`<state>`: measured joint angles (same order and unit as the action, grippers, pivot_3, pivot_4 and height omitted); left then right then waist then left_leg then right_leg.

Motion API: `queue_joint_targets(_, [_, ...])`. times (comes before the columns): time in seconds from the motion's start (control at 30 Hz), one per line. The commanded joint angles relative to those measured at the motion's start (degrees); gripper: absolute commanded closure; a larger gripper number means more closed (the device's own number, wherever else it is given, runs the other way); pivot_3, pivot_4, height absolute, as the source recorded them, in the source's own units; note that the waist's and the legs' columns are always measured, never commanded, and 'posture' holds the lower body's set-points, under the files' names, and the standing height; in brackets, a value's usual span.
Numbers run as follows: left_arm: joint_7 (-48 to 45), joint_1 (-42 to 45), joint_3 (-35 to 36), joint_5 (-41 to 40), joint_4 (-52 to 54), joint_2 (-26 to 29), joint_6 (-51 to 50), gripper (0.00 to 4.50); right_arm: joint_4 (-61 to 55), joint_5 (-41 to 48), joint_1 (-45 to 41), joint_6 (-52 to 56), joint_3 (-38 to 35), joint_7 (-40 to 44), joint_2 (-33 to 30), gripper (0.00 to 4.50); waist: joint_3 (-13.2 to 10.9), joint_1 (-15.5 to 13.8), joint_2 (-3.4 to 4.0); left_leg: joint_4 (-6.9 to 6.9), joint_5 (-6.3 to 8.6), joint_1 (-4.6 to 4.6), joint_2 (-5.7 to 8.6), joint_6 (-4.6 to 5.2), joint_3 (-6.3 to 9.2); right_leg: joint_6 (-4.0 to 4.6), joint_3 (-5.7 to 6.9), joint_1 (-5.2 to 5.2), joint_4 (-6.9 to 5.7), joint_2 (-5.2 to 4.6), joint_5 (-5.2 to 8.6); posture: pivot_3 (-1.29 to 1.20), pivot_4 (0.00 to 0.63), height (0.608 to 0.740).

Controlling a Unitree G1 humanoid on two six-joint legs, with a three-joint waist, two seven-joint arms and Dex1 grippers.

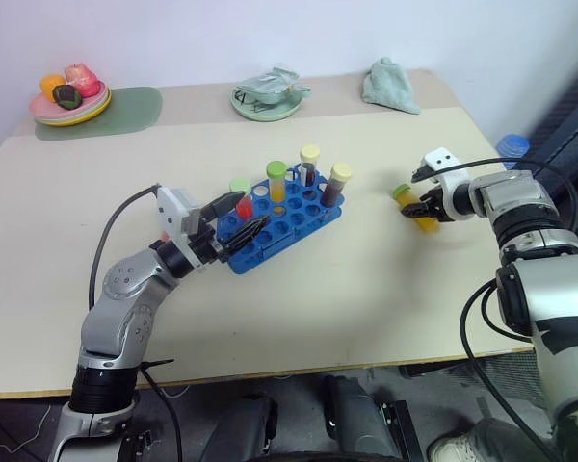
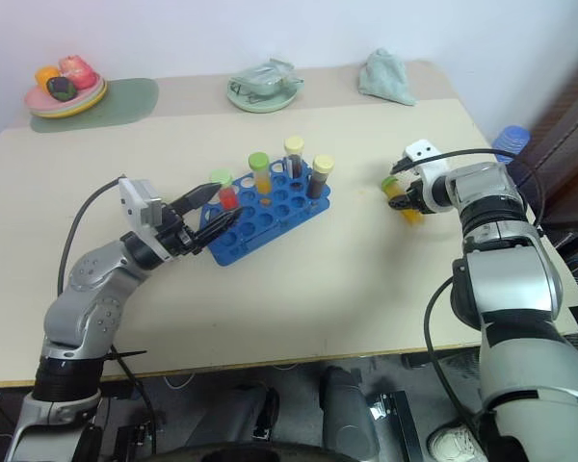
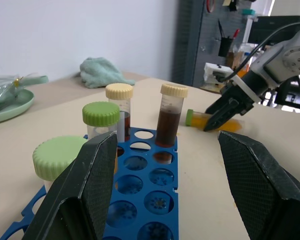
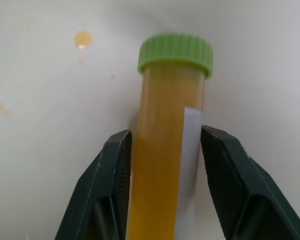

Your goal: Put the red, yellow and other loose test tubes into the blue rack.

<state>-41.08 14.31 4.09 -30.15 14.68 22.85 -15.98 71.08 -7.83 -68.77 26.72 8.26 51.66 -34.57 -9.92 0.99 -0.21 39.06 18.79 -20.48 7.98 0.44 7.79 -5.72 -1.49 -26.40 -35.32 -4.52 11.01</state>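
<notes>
Right of the rack (image 1: 281, 218), well apart from it, the yellow tube (image 4: 165, 150) lies on the table (image 1: 347, 298), green cap towards the rack. Right gripper (image 1: 422, 208) is down on it, jaws straddling the body and closed onto both sides, or very nearly; tube not lifted yet. Left gripper (image 1: 239, 218) sits at the near-left end of the rack, jaws wide open, holding nothing.

Rack already has four capped tubes standing in it: red one at the left end, the others along the far side. Plenty of free holes on the near side.

For the pick: grip looks mid-body, which I'd keep. Confirm a firm squeeze before lifting, raise straight up, then swing the tube vertical, cap up, before going to a free hole away from the standing tubes.

White strip on the tube could be a label; no text readable. No brands visible.
</notes>
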Motion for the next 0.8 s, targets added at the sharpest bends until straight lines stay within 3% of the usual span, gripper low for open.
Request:
queue_joint_targets(0.03, [0.11,0.34,0.85,-0.98,1.88,0.01,0.22,1.23,0.08,0.25,-2.85,-0.88,-1.35,-0.76,0.01,2.33,0.0,-0.2,0.0,0.0,0.0,-0.01,0.0,0.0,0.0,0.0,0.0,-0.01,0.0,0.0,0.0,0.0,0.15,0.74])
queue_joint_targets(0.8, [0.28,0.86,0.66,-1.52,2.76,0.3,-1.59,1.23,-0.3,-2.71,-0.75,-1.76,0.45,2.37,-0.39,2.33,0.0,-0.23,0.0,-0.01,0.0,-0.03,0.0,0.0,0.01,0.0,0.01,-0.01,0.01,-0.01,0.0,0.0,0.15,0.74])
